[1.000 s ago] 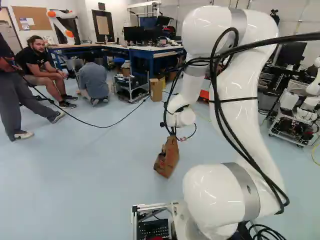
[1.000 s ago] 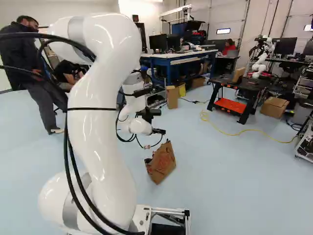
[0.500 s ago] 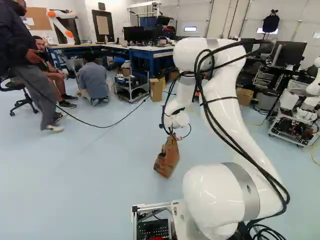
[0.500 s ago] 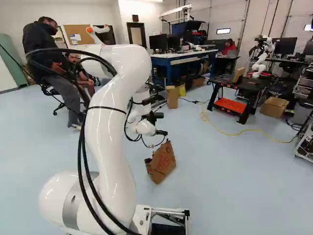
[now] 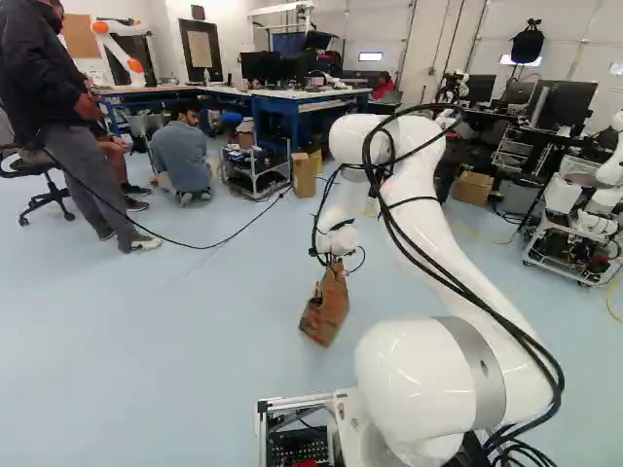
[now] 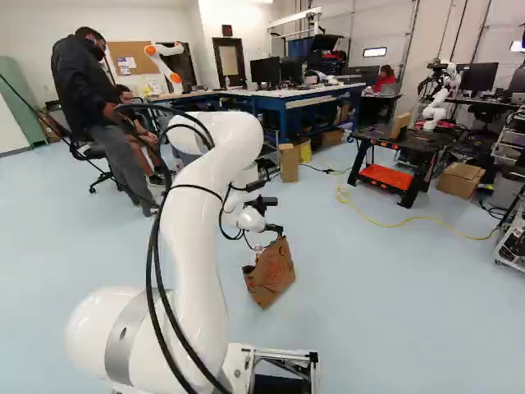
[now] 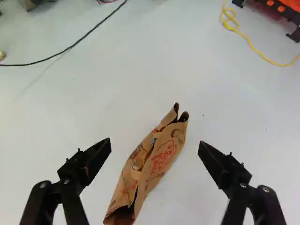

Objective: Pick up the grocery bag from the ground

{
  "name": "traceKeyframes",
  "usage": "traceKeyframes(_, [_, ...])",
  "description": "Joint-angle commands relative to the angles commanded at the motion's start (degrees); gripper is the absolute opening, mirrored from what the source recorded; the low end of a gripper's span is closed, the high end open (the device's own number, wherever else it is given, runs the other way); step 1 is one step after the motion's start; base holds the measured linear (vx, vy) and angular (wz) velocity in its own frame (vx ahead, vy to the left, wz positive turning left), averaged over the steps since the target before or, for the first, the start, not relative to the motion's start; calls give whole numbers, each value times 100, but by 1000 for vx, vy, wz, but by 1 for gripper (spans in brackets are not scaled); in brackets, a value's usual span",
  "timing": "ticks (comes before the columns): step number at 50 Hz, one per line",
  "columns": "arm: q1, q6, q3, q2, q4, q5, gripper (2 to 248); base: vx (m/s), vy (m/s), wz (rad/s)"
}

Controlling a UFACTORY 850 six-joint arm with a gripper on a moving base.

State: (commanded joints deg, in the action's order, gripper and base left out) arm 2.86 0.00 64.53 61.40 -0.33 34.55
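The gripper (image 7: 155,143) stood spread wide, nothing pinched between its fingers, and in the base views it hung close over the upper end of the grocery bag (image 7: 158,161). The bag lay below and between the fingers in the wrist view, its long axis running aslant, more across the line on which they would close than along it. A small turn of the wrist would probably square the two, so that the fingers met its broad sides instead of catching an edge. The one white arm (image 5: 419,199) reached it from the near side. The bag was brown paper with red print, narrow and flattened, creased along its length, with folded, uneven lips that might crumple or slip if only lightly nipped. It rested on the floor (image 6: 369,287), just ahead of the base and well short of the floor's far edge. Well beyond it stood a cardboard box (image 5: 305,175); a yellow cable (image 6: 410,220) and a black cable (image 5: 214,245) trailed over the floor, both apart from the bag.
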Motion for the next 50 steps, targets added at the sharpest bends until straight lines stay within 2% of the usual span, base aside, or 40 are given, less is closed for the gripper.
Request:
traceKeyframes(25, [1,0,730,952,0,-762,247,0,0,0])
traceKeyframes(37, [-1,0,1138,1427,0,-833,247,0,0,0])
traceKeyframes(50, [-53,0,1769,2015,0,-834,247,0,0,0])
